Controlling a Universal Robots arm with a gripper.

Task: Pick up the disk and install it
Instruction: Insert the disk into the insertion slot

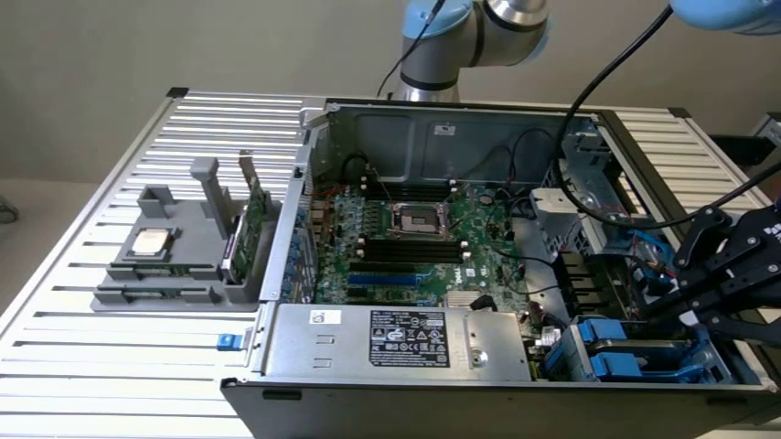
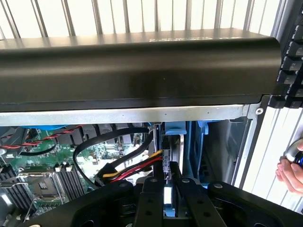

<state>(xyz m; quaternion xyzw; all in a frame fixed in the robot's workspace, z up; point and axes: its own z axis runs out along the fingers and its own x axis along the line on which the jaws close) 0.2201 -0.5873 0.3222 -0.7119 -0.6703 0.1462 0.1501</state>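
Note:
The disk (image 2: 173, 138) stands on edge in the drive bay at the case's corner. Its blue carrier frame and a strip of silver show just ahead of my fingers. My gripper (image 2: 168, 191) is shut on the disk's near edge, with a black finger (image 2: 152, 189) pressed in on either side. In the exterior view the gripper (image 1: 681, 311) reaches down into the open computer case (image 1: 403, 128) at the exterior view's right. It sits above the blue carriers (image 1: 616, 352) of the drive bay. Most of the disk is hidden by the bay and my fingers.
Red, yellow and black cables (image 2: 128, 172) run close beside the bay. The case's black wall (image 2: 142, 71) lies just beyond. A person's hand (image 2: 291, 168) is at the case's outer side. A grey fixture (image 1: 159, 274) holds a silver chip (image 1: 150, 240) and a green card (image 1: 252, 229).

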